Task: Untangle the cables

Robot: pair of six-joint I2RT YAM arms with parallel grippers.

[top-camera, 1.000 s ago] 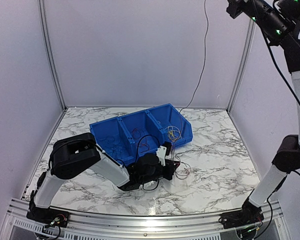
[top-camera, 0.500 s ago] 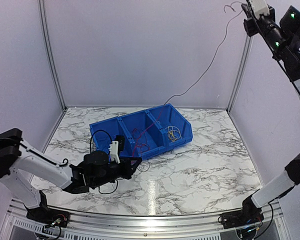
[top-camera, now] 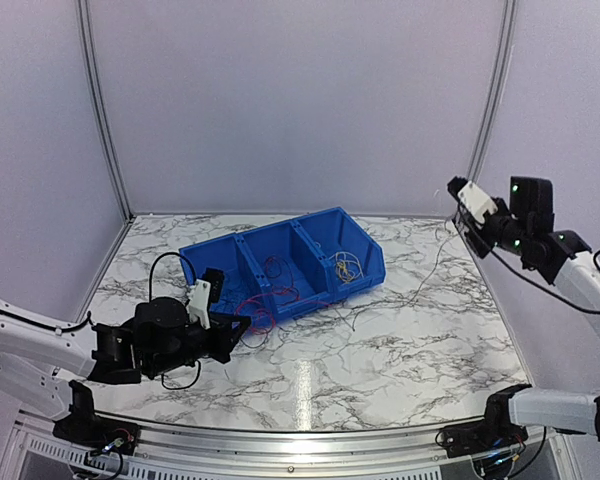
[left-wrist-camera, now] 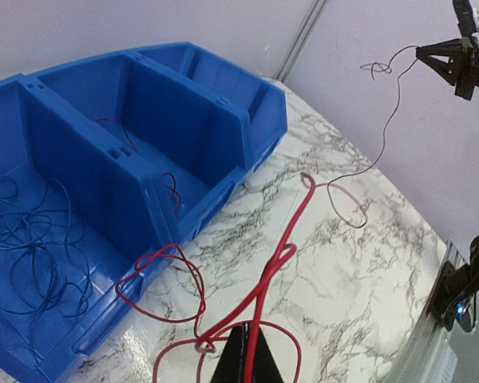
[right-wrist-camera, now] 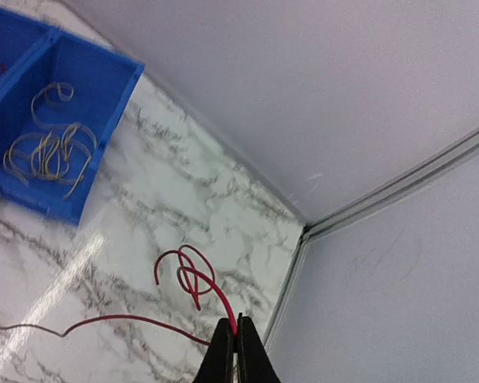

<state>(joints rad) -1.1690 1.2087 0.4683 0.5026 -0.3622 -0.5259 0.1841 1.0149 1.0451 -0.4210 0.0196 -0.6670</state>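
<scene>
One long red cable (left-wrist-camera: 263, 279) runs between both grippers. My left gripper (left-wrist-camera: 245, 327) is shut on it low over the table, in front of the blue bin (left-wrist-camera: 184, 104); its loops (top-camera: 260, 318) hang in the air there. My right gripper (right-wrist-camera: 235, 319) is shut on the other end, whose curl (right-wrist-camera: 188, 271) hangs just past the jaws. From above, the right gripper (top-camera: 456, 192) is raised at the right wall and the left gripper (top-camera: 242, 326) is near the bin's front. Dark blue cables (left-wrist-camera: 32, 247) fill the bin's left compartment, red ones (left-wrist-camera: 172, 187) the middle, yellowish ones (right-wrist-camera: 52, 148) the right.
The three-compartment blue bin (top-camera: 365, 275) stands at the back middle of the marble table (top-camera: 400, 350). White walls with metal corner posts (top-camera: 490, 110) close in the table on three sides. The left arm (top-camera: 40, 345) lies low along the near left.
My right arm came down from high at the top right to mid height by the right wall. The left gripper pulled back to the left, dragging red loops out in front of the bin.
</scene>
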